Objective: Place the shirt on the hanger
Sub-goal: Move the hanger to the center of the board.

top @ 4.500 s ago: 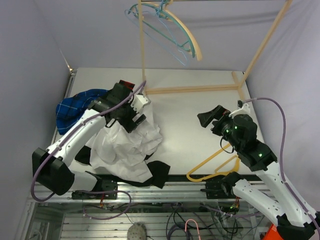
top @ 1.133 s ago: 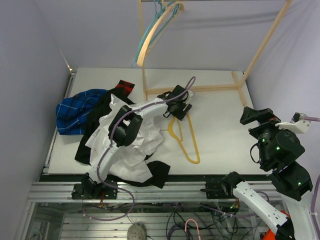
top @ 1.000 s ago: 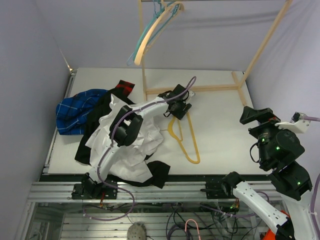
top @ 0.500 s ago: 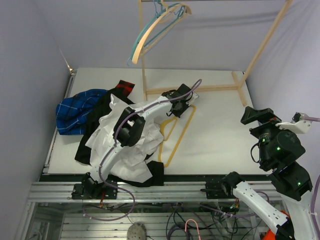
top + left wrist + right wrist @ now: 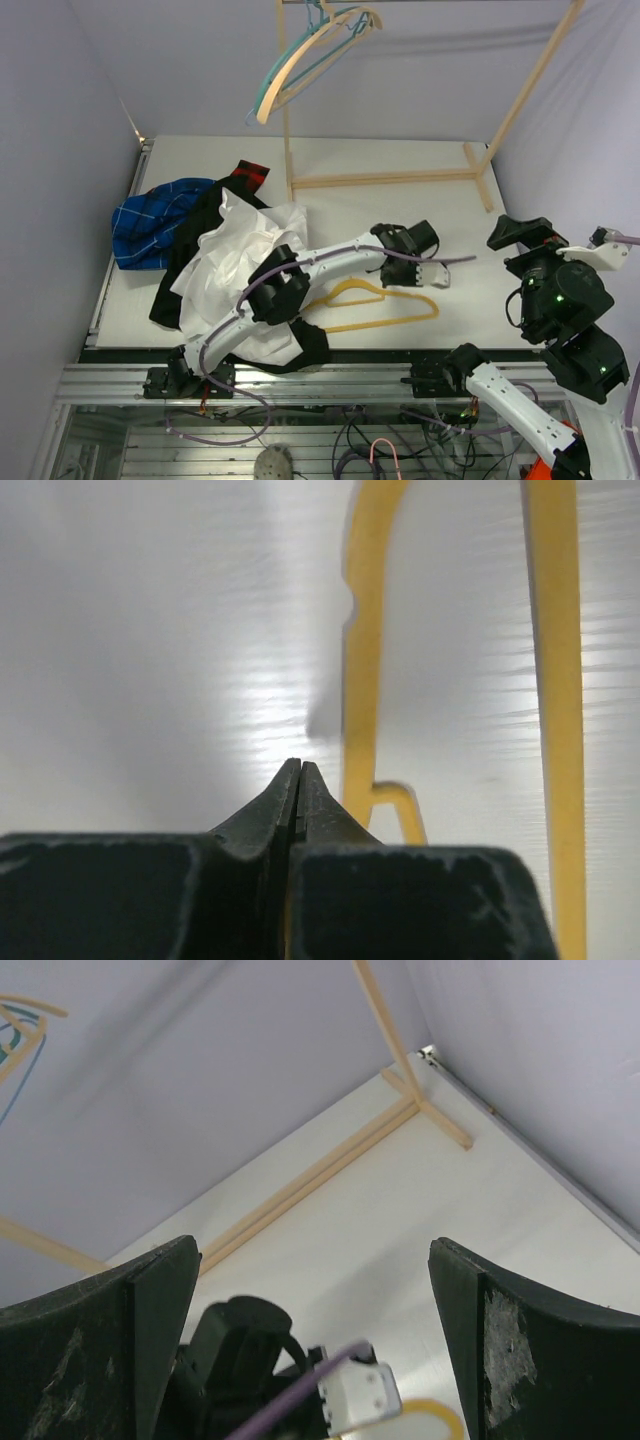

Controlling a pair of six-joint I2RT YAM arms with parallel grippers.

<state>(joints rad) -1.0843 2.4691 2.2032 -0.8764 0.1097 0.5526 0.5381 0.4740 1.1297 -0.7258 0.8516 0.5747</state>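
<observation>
Yellow clothes hanger [image 5: 352, 285], thin and triangular, lies flat on the white tabletop [image 5: 400, 200] at about 5 o'clock, close to the near edge. Its left end sits just beside the crumpled white long-sleeved shirt [image 5: 245, 265]. That shirt is heaped at 8 o'clock, partly over a black garment [image 5: 315, 345], and is not on the hanger. The left arm reaches across from 7 o'clock towards 4 o'clock, low over the hanger. In the wrist view the left fingers [image 5: 255, 815] are pressed tip to tip with the yellow wire just to their right. Whether any of the wire is pinched deeper between them cannot be told. The right fingers [image 5: 530, 1350] stand wide apart with nothing between them, raised off the tabletop's 3 o'clock side. Farther back, a blue plaid shirt [image 5: 150, 215] is bunched at 10 o'clock. A light wooden rack [image 5: 380, 178] stands at 12 to 1 o'clock, and from its top hang a thick pale wooden hanger [image 5: 300, 65] and a thin teal hanger [image 5: 335, 22].
</observation>
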